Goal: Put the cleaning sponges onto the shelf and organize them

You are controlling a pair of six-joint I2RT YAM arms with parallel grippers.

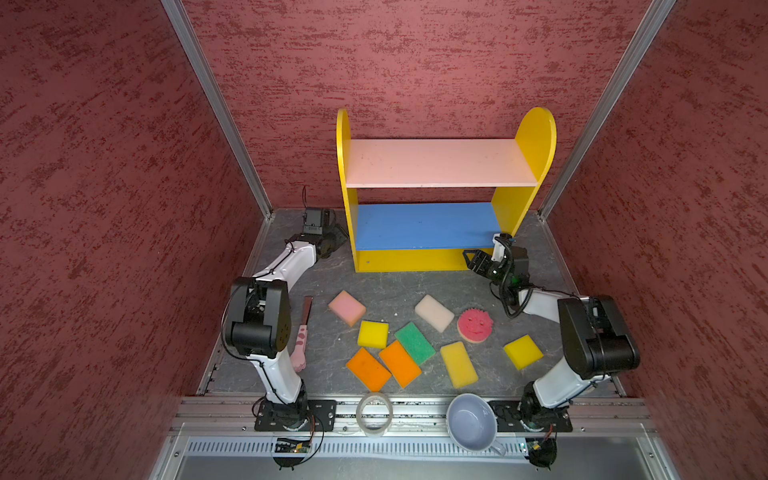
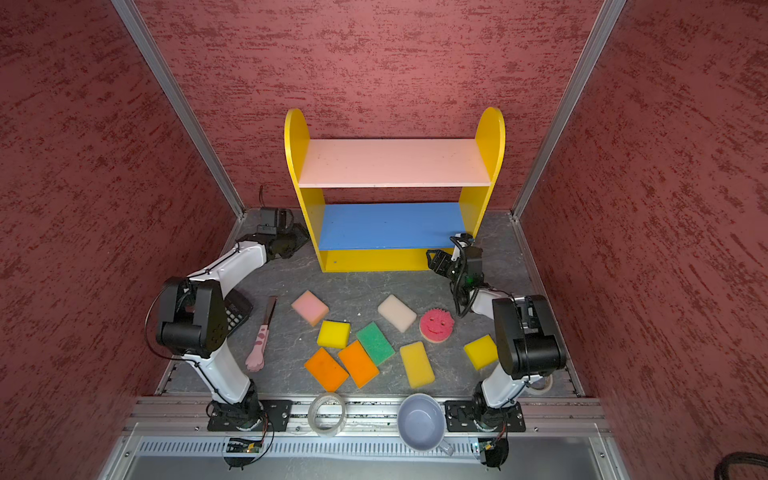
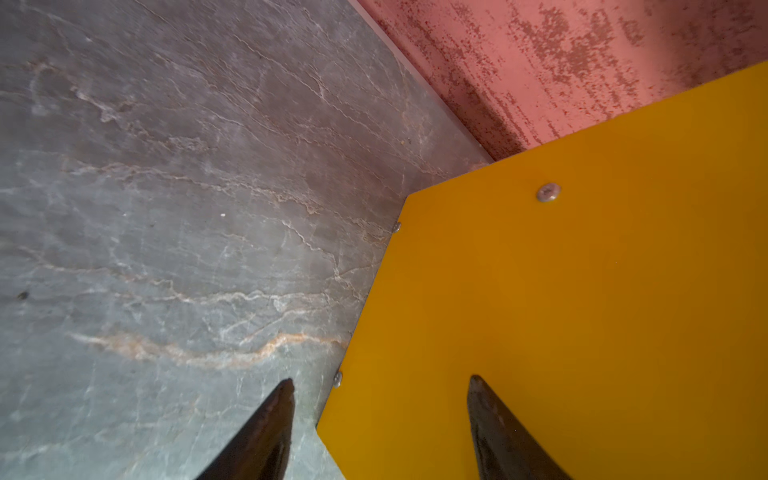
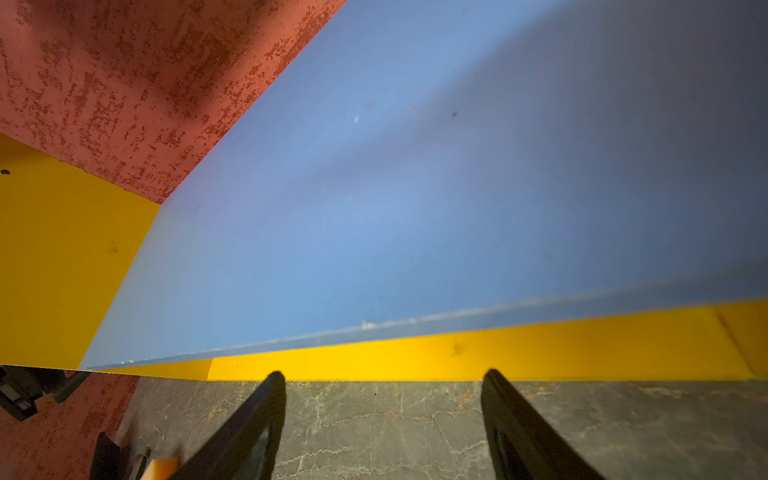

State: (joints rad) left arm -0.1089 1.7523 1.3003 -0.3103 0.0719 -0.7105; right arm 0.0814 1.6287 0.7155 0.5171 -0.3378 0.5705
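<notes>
Several cleaning sponges lie loose on the grey table in front of the shelf (image 1: 440, 162): pink (image 1: 347, 307), white (image 1: 434, 312), green (image 1: 414, 343), a round red smiley one (image 1: 475, 325), two orange (image 1: 368, 369) (image 1: 400, 363) and three yellow (image 1: 372, 333) (image 1: 459, 364) (image 1: 523, 351). The shelf's pink and blue boards (image 2: 390, 226) are bare. My left gripper (image 1: 337, 237) (image 3: 380, 384) hangs open and empty beside the shelf's left yellow panel (image 3: 582, 311). My right gripper (image 1: 471, 257) (image 4: 382, 376) is open and empty at the yellow base (image 4: 498, 353), near the right front corner.
A pink paw-shaped stick (image 1: 301, 336) lies by the left arm, and a calculator (image 2: 239, 311) sits under it. A clear tape roll (image 1: 374, 413) and a lilac mug (image 1: 471, 422) sit on the front rail. Red walls close in three sides.
</notes>
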